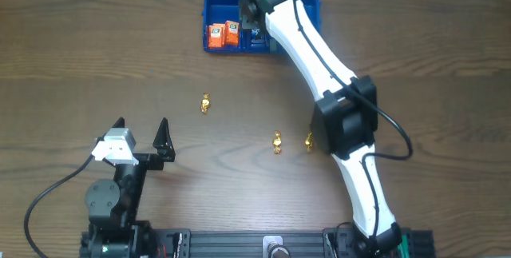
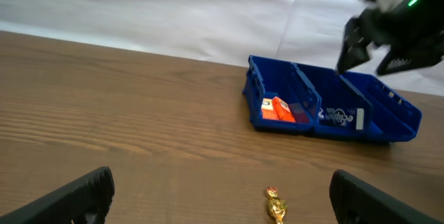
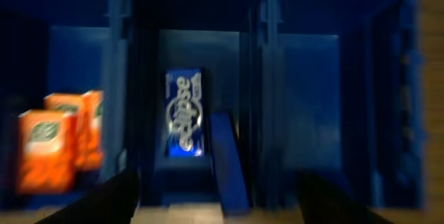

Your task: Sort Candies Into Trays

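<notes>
From above, the blue tray [image 1: 209, 18] sits at twelve o'clock on the table [image 1: 80, 66], with orange boxes [image 1: 223, 36] in its left compartment and the right gripper [image 1: 254, 14] over it. Three gold candies [image 1: 277, 142] lie near the centre. The left gripper [image 1: 142, 130], at eight o'clock, gapes wide and empty. The left wrist view shows the right gripper's fingers parted, holding nothing. The right wrist view shows a blue pack [image 3: 184, 113] lying in the middle compartment.

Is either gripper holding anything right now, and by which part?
Nothing is held: the left gripper and the right gripper both have open, empty jaws.
</notes>
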Available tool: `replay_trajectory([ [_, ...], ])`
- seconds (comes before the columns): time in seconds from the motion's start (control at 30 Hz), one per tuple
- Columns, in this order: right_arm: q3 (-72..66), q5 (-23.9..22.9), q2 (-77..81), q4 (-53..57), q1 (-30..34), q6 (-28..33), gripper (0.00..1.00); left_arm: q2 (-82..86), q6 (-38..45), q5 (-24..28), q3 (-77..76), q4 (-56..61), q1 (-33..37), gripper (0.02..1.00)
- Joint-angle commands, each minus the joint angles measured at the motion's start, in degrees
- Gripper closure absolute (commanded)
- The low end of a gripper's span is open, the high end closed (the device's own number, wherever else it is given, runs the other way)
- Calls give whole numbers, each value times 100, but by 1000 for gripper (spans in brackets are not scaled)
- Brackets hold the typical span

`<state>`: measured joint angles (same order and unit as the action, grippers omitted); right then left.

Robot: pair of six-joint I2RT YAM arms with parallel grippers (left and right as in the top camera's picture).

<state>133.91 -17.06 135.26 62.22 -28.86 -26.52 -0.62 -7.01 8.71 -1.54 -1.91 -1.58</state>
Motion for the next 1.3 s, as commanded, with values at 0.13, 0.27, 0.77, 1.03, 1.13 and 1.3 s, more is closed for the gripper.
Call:
replay_trajectory([
  [0.13, 81, 284, -946, 682, -1141, -199, 211, 35, 103, 101, 127, -168, 24, 20],
  [0.27, -260, 365, -737, 560, -1624, -337, 211, 35, 103, 101, 127, -168, 24, 20],
  [0.77, -1093, 1121, 391, 444, -2144, -1274, 242, 35, 103, 101, 127, -170, 24, 20],
  [1.03, -1095, 1154, 680, 254, -2131, -1862, 327, 35, 103, 101, 127, -168, 24, 20],
  [1.13, -1095, 1117, 796, 212, -2122, -2205, 347, 35, 103, 101, 127, -168, 24, 20],
  [1.3, -1095, 1117, 973, 114, -2074, -2326, 461, 35, 103, 101, 127, -168, 24, 20],
])
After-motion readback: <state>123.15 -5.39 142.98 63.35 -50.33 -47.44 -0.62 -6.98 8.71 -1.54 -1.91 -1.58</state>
